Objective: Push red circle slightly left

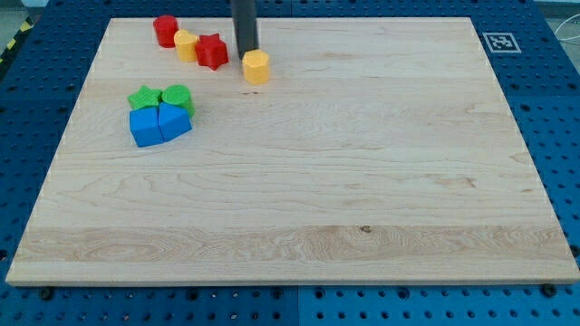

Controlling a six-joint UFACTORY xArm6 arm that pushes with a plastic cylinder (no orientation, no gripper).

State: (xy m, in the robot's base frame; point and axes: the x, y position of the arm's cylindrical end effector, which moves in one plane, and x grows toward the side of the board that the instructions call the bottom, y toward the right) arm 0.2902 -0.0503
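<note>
The red circle (165,31) stands near the board's top left. A small yellow block (186,44) touches its lower right side, and a red star (212,52) sits just right of that. A yellow hexagon (256,67) lies further right. My tip (246,53) comes down from the view's top, between the red star and the yellow hexagon, close to the hexagon's upper left. The tip is well to the right of the red circle and does not touch it.
A cluster sits lower left: a green star (143,98), a green circle (177,96), a blue cube (145,127) and a second blue block (174,120). The wooden board (308,181) lies on a blue perforated table, with a tag marker (498,42) at top right.
</note>
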